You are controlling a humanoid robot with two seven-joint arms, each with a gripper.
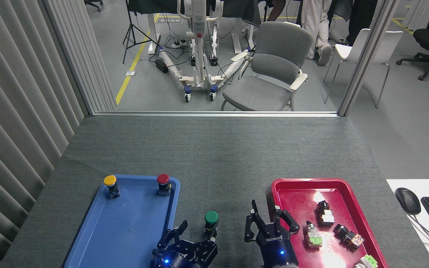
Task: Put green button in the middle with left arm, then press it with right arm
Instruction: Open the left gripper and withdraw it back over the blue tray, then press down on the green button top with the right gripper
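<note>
Standing free between trays: green button (211, 219)

The green button (211, 217) has a glossy green cap on a dark base. The table (214, 149) covering is grey-green felt. Near its front edge sit a blue tray (125, 230) — bearing a yellow-capped button (110, 181) and a red-capped button (163, 179) — and a red tray (292, 193). Both grippers are black with blue lights.

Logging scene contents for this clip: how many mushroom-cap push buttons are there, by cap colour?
Green: 1, the green button on the grey cloth between the trays
Yellow: 1, the yellow button in the blue tray
Red: 1, the red button in the blue tray
Total: 3
</note>
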